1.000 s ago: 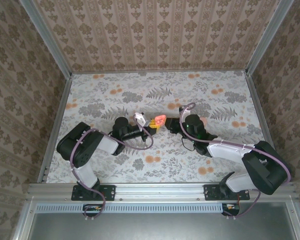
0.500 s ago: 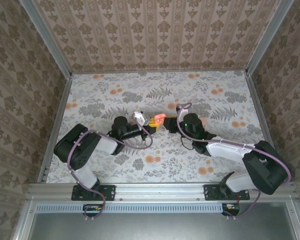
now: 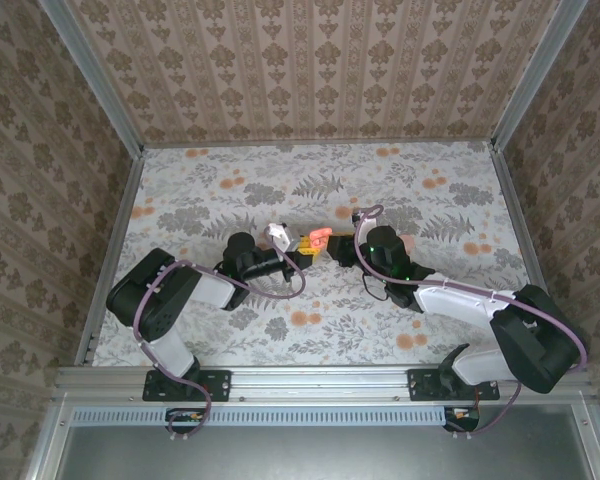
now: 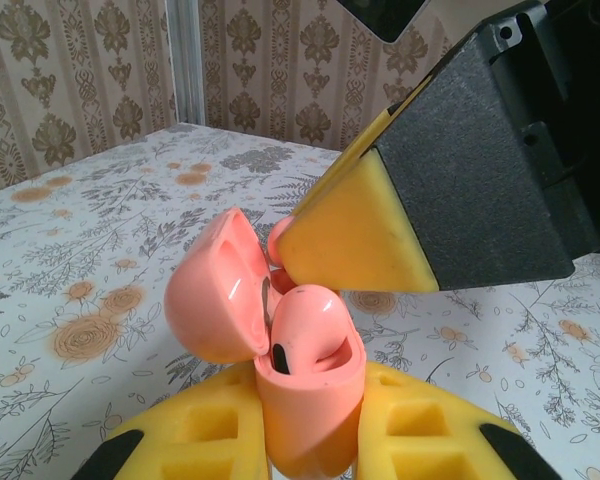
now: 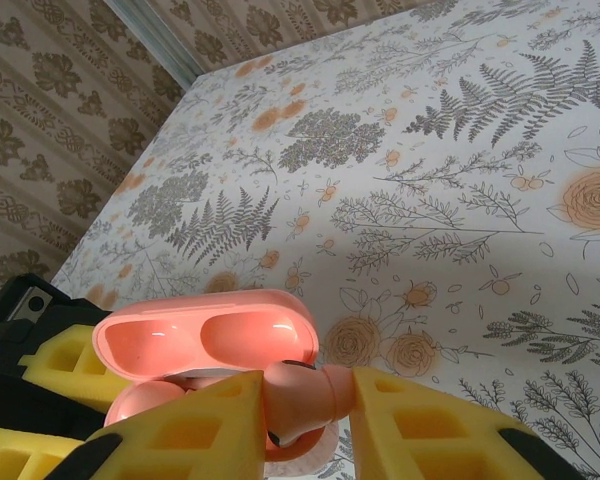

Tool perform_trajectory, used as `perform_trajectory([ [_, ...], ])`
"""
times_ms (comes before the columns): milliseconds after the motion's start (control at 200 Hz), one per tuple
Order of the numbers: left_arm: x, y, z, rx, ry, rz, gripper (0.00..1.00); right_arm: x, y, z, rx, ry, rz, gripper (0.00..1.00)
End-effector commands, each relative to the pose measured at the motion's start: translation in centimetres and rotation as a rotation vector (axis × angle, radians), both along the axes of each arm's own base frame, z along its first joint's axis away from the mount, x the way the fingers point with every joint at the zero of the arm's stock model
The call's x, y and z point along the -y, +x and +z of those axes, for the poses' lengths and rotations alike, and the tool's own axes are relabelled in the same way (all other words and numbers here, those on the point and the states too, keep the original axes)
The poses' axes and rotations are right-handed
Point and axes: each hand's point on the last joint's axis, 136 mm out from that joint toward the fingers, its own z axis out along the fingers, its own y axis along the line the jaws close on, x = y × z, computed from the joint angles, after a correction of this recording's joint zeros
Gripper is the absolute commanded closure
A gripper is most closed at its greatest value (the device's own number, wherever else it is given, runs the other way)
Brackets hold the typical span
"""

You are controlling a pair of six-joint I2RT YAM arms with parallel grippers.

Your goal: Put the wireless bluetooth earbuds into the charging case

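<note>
There is one charging case (image 4: 305,415), with two earbuds and two arms at work on it. The case is near the middle of the desk (image 3: 220,190), between the two wrists. The left fingers (image 4: 200,440) are clamped on its lower half from either side. Its lid (image 4: 215,295) is swung open and leans to the left in the left wrist view.

The first earbud (image 4: 315,320) sits in the case's body with its rounded top standing above the rim. The right fingers (image 5: 420,430) are closed on the second earbud (image 5: 300,395), which fills the gap between the two yellow pads. They hold it just beside the open lid, right at the case's mouth. Whether it already touches its socket cannot be told.

The left arm (image 3: 165,295) reaches in from the near left and the right arm (image 3: 480,300) from the near right, so the finger tips meet at the case. One pale purple cable (image 3: 280,290) loops along each arm.

The desk is pale, printed with grey ferns and leaves and scattered dull-orange flowers. Three walls (image 3: 310,60) stand at its left, far and right sides, papered in brown damask stripes. Aluminium posts (image 3: 90,70) run up the two far corners, and a metal rail (image 3: 320,378) lies along the near edge where the arm bases are bolted.
</note>
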Motion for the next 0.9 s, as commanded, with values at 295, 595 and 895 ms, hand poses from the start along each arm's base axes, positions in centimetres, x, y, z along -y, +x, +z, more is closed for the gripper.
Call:
perform_trajectory([
  [295,0.3,0.7,3.6,0.07,-0.08,0.027,1.0,-1.6,-1.1,1.6,0.004,0.029,0.081,0.69],
  [595,0.4,0.7,4.0,0.073,-0.089,0.027,1.0,-1.3,-1.2,2.4,0.013,0.052,0.076,0.63],
  [895,0.4,0.6,4.1,0.07,-0.09,0.027,1.0,-1.1,-1.3,3.8,0.04,0.088,0.089,0.53],
])
